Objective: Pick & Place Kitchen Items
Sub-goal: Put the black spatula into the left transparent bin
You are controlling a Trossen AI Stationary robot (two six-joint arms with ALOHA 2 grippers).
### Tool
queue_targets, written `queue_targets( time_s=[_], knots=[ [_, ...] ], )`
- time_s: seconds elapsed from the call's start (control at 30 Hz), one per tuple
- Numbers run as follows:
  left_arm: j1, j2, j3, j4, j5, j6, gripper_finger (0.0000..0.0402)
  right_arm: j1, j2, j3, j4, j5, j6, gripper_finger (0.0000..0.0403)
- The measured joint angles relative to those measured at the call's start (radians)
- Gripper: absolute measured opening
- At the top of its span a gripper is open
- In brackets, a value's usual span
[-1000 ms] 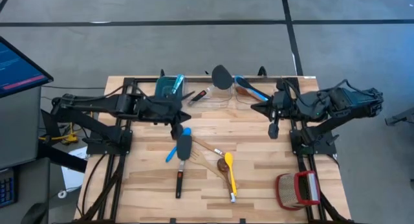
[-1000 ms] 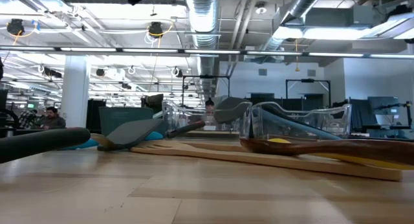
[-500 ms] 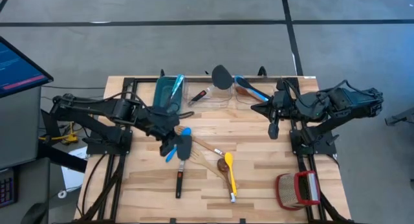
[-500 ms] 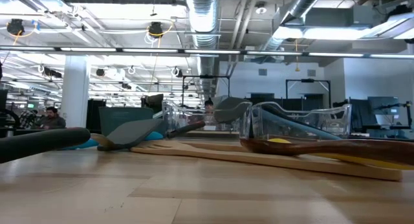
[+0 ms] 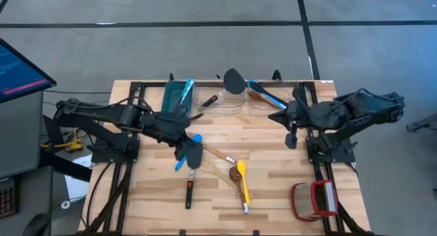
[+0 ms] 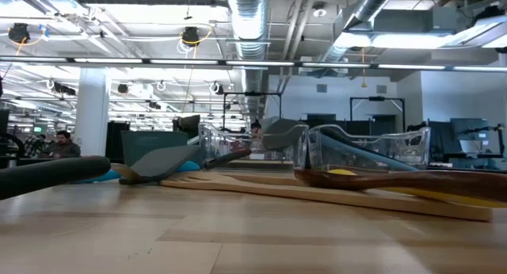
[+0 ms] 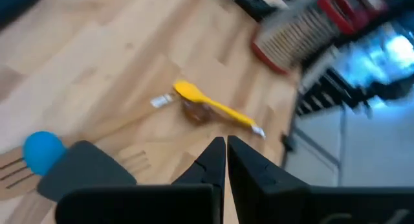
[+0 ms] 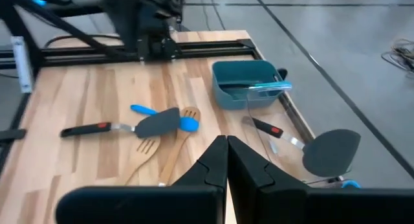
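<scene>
Utensils mid-table, bin behind, basket right

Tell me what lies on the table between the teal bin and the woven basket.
In the high view, between the teal bin and the woven basket lies the utensil cluster: black spatula, wooden spoons, yellow spoon.

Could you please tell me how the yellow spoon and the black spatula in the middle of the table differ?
The yellow spoon is bright yellow with a small rounded head; the black spatula has a broad, flat dark blade and a red-marked handle. The spoon lies across a wooden spoon; the spatula overlaps a blue spoon. Both lie flat, unheld.
</scene>
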Motion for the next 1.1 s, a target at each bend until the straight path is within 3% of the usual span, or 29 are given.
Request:
queue_targets(
  time_s=[0.17,0.53,0.8,1.1],
  knots=[
    [-0.073,0.055,0.000,0.013,-0.185,-0.088,0.0002,0.052,-0.044,0.001,-0.030,-0.001,-0.005,0.0001],
    [-0.138,0.304,0.000,0.213,-0.301,-0.248,0.0001,0.199,-0.193,0.001,-0.051,0.004,-0.065,0.0001],
    [-0.191,0.359,0.000,0.245,-0.350,-0.413,0.0001,0.280,-0.267,-0.005,-0.025,0.005,-0.165,0.0001],
    [-0.256,0.360,0.021,0.479,-0.468,-0.431,0.0001,0.317,-0.434,-0.257,0.156,0.006,-0.219,0.0002]
  ],
)
